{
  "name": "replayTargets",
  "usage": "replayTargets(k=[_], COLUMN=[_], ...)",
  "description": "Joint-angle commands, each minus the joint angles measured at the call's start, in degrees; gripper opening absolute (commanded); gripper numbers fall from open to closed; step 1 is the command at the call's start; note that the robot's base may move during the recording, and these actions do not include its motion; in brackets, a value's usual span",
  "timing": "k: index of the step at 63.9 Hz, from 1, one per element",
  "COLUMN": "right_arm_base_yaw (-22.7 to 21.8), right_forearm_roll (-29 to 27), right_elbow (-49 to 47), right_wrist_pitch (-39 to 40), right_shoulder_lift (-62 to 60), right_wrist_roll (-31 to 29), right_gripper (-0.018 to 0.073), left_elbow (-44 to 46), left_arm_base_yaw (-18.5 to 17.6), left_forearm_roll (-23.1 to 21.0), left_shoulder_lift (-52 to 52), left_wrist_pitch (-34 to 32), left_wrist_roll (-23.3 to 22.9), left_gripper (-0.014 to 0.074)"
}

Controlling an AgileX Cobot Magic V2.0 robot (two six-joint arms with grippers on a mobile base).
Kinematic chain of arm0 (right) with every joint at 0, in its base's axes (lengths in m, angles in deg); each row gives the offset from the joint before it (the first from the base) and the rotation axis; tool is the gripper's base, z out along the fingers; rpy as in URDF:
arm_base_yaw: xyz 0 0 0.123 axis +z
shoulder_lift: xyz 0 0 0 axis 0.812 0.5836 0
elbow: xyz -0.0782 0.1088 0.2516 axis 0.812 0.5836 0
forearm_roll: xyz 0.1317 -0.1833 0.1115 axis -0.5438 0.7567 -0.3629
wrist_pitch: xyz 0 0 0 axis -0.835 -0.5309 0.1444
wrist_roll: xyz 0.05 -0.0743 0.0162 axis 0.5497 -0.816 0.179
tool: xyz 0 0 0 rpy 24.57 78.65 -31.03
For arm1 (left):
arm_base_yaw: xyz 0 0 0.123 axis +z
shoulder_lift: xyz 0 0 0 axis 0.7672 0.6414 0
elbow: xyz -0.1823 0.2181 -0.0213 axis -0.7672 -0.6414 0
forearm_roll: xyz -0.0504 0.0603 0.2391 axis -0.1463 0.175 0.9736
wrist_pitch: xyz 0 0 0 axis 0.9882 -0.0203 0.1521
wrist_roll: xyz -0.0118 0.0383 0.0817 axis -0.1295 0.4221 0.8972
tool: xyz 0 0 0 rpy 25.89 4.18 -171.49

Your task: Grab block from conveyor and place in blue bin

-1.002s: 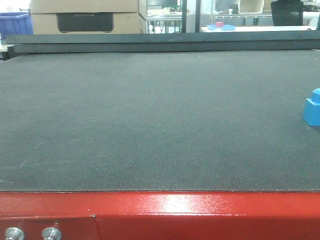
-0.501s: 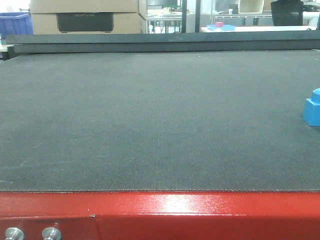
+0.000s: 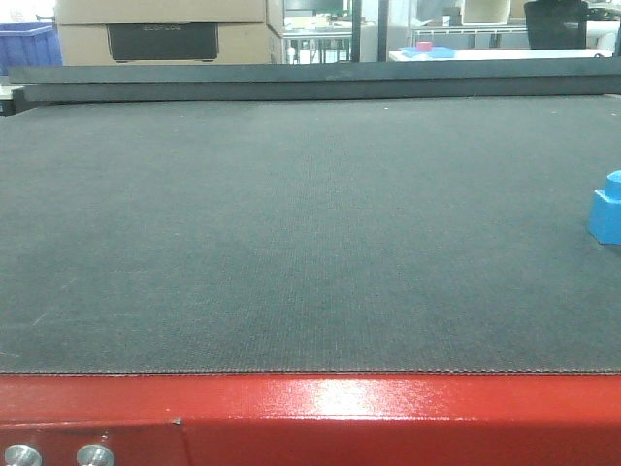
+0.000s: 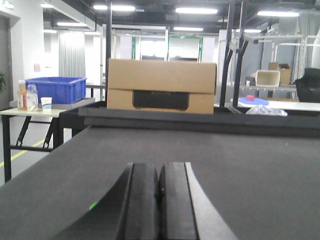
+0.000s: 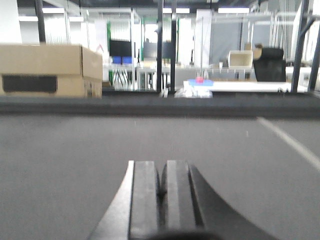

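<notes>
Blue block (image 3: 607, 212) upright on conveyor (image 3: 291, 233), rounded part up, length cropped, left pincer (image 4: 159, 175), right pincer (image 5: 162, 175) both closed

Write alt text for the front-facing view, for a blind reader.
A small blue block sits at the right edge of a dark grey conveyor belt, partly cut off by the picture. A glossy red frame runs along the bottom; a cardboard box stands beyond the belt.

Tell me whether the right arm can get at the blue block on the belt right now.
Probably yes: the block sits alone on the conveyor, with nothing near it in view. But the right gripper is shut, and its wrist view shows no block.
</notes>
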Motion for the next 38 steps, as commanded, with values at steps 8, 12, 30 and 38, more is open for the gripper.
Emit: replayTargets(k=[8, 12, 30, 38], right_arm_base_yaw=[0.05, 0.05, 0.05, 0.05], right_forearm_roll=[-0.05, -0.05, 0.30, 0.45], right_elbow=[-19.81, -26.84, -43.69, -44.07], right_wrist_pitch=[-13.48, -18.74, -29.19, -26.60], right_shoulder_lift=[3.33, 7.95, 29.75, 36.53], right_wrist_roll=[-0.09, -0.09, -0.09, -0.09], right_gripper=[-0.0149, -0.0109, 0.0414, 0.0572], left_elbow=[20.26, 27.89, 51.18, 53.28], left_arm_base_yaw=[0.10, 0.10, -0.29, -3.14], left_forearm_roll=[-0.20, -0.20, 1.68, 2.26], left_shoulder_lift=[3.15, 7.27, 29.25, 34.88], left_wrist_pitch=[15.07, 21.73, 39.70, 38.68], left_wrist_roll=[-0.16, -0.16, -0.16, -0.16], left_gripper=[-0.0092, -0.0039, 0.0365, 0.0514])
